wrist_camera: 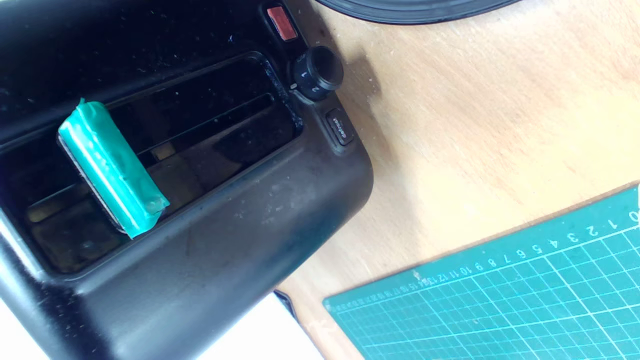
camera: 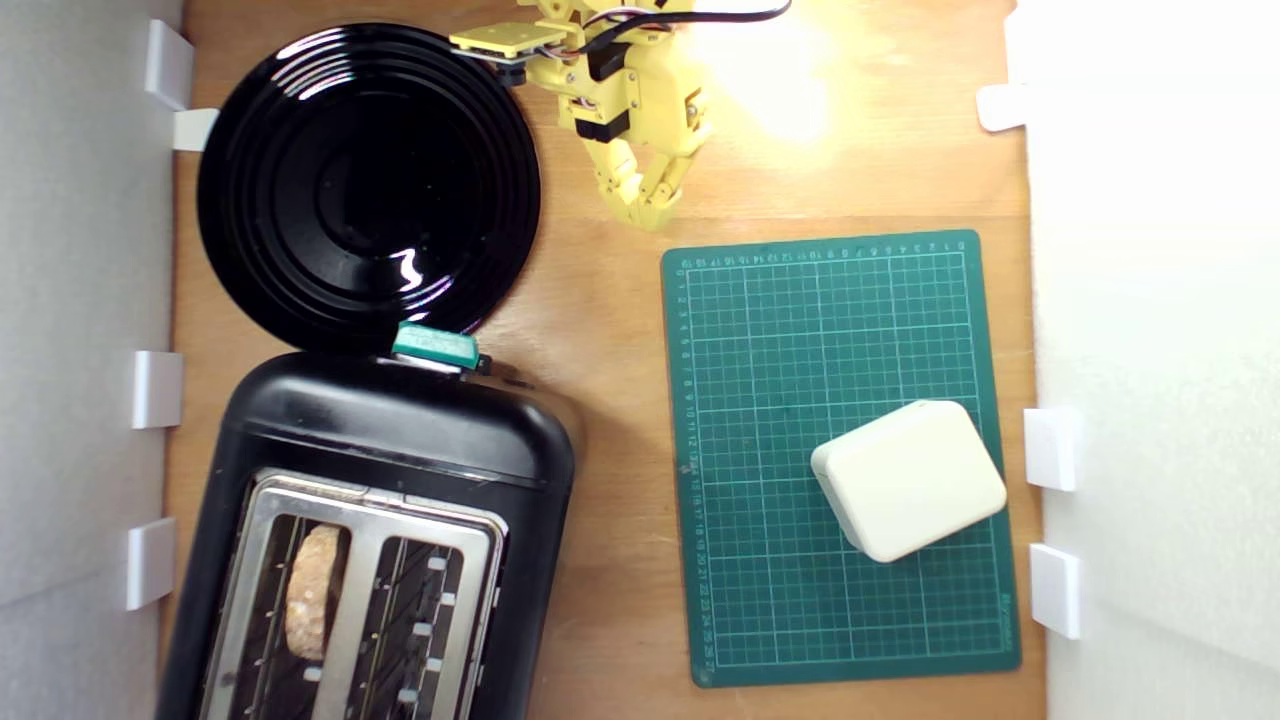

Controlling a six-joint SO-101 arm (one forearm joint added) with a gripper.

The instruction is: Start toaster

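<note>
Toaster [camera: 400, 440]: glossy black body, silver top frame, teal lever [camera: 436, 346]; red button [wrist_camera: 281, 23] near dial. Plate [camera: 368, 185]: black, concentric ribs. Mat [camera: 780, 330], just beyond the jaw tips: green, white grid, numbered edges. Box [camera: 908, 479]: cream. Gripper [camera: 652, 205]: yellow. Tabletop [camera: 600, 320]: light wood grain.

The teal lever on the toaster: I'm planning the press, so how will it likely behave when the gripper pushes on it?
The teal lever looks stiff, probably sliding along its slot rather than bending. Its wrapping looks like smooth tape, so the gripper might slip off the narrow edge. The toaster looks bulky and flat-based, so it probably won't tip, though it could slide on the wooden table.
</note>
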